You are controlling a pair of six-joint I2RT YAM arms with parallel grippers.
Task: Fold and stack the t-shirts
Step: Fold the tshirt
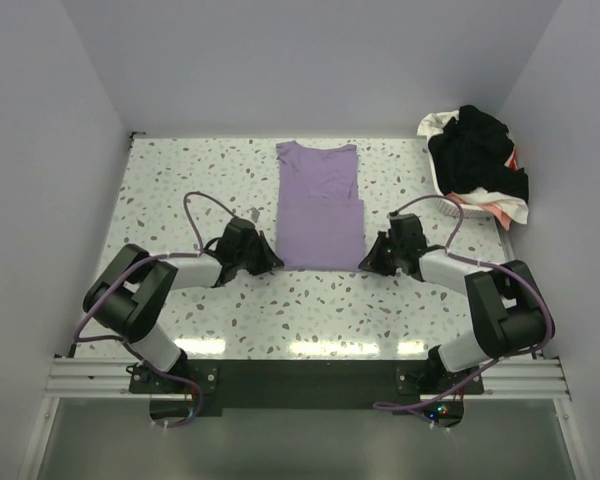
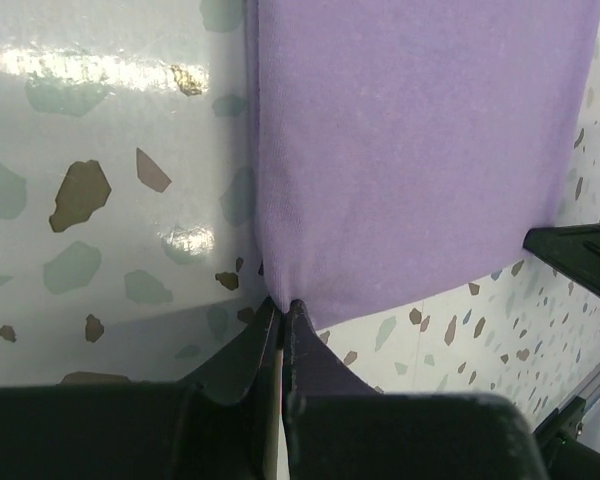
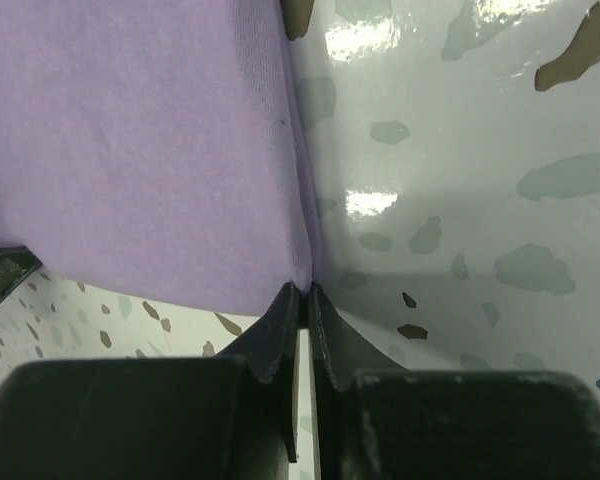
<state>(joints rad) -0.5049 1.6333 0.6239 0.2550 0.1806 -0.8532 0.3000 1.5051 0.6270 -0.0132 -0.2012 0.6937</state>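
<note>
The lilac-purple t-shirt (image 1: 319, 205) lies folded into a narrow strip at the middle of the table, collar at the far end. My left gripper (image 1: 273, 261) is shut on its near left corner (image 2: 280, 296). My right gripper (image 1: 366, 264) is shut on its near right corner (image 3: 302, 282). Both hold the near hem low, just off the table. More t-shirts, black (image 1: 477, 150), white and pink-red, are heaped at the far right.
A white plastic basket (image 1: 458, 207) under the heap of shirts sits at the far right corner. The speckled table (image 1: 190, 190) is walled on the left, back and right. The right arm shows in the left wrist view (image 2: 580, 255).
</note>
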